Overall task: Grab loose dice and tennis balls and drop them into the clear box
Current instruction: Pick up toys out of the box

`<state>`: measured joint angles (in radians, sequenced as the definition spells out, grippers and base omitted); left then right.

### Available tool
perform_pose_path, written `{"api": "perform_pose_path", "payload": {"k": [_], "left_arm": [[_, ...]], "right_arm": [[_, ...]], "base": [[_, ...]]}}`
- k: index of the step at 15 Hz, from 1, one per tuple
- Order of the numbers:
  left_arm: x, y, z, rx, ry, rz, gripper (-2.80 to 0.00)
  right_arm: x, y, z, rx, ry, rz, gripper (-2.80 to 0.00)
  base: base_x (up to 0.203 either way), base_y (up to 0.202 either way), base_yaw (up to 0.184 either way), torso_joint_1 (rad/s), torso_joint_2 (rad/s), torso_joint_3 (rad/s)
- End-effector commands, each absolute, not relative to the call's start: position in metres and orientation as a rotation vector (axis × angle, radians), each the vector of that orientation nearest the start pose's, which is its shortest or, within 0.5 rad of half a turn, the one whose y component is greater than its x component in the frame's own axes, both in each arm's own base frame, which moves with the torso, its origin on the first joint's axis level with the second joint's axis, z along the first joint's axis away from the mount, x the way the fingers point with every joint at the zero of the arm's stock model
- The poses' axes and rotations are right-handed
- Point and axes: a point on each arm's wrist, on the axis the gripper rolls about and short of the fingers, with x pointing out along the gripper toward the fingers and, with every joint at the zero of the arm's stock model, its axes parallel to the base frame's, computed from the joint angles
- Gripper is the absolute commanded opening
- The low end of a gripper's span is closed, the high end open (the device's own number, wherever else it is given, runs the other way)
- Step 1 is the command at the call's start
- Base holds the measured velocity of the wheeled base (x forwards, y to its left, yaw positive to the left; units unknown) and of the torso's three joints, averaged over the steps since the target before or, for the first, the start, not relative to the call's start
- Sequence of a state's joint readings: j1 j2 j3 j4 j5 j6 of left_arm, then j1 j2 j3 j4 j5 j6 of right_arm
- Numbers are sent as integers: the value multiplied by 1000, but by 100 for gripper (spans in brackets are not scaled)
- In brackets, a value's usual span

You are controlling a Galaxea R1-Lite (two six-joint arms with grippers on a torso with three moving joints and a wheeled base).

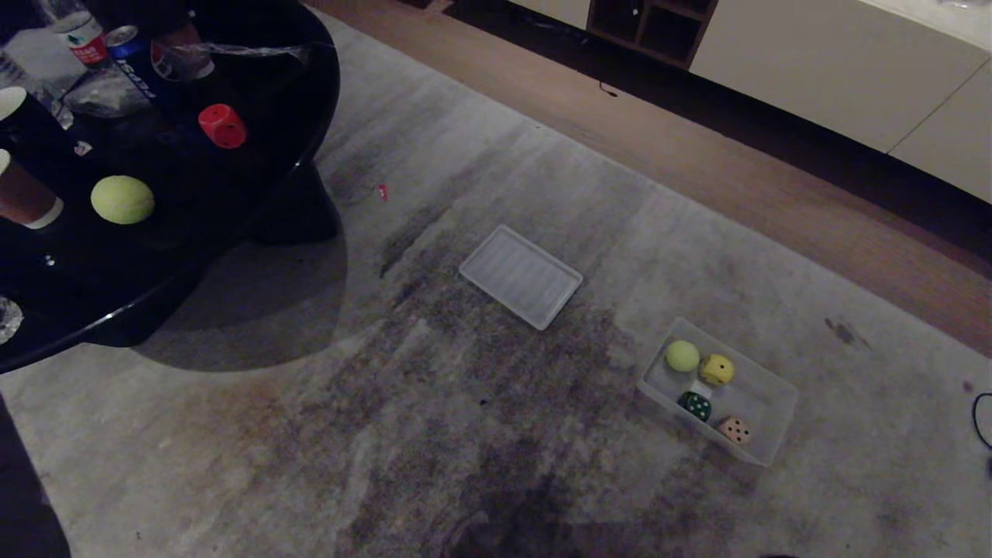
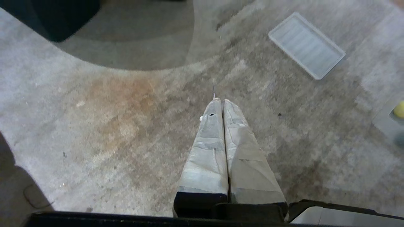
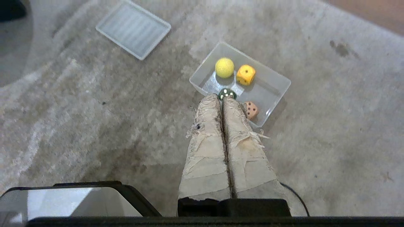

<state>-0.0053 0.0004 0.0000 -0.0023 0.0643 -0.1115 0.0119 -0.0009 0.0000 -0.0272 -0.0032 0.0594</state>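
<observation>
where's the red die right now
In the head view the red die sits on the black table at upper left, not in the clear box; a tennis ball lies nearer the camera, drink cans behind it.

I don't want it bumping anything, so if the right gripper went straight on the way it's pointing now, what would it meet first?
Probably the dark green die in the clear box: in the right wrist view it sits just past the tip of the shut right gripper. Depth is unclear, so it might meet the box's near wall first.
</observation>
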Motion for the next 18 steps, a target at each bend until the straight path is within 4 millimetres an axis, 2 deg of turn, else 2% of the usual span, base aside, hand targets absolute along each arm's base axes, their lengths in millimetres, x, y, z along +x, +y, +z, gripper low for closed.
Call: {"api": "perform_pose_path", "payload": {"k": [1, 18], "left_arm": [[-23, 2, 75, -113, -3, 58, -280], [-23, 2, 75, -115, -4, 61, -280]], "right_arm": [[-22, 0, 76, 60, -18, 10, -280], [-22, 0, 76, 59, -18, 9, -280]], "base": [[0, 0, 0, 2, 2, 198], [0, 0, 0, 2, 3, 202]]}}
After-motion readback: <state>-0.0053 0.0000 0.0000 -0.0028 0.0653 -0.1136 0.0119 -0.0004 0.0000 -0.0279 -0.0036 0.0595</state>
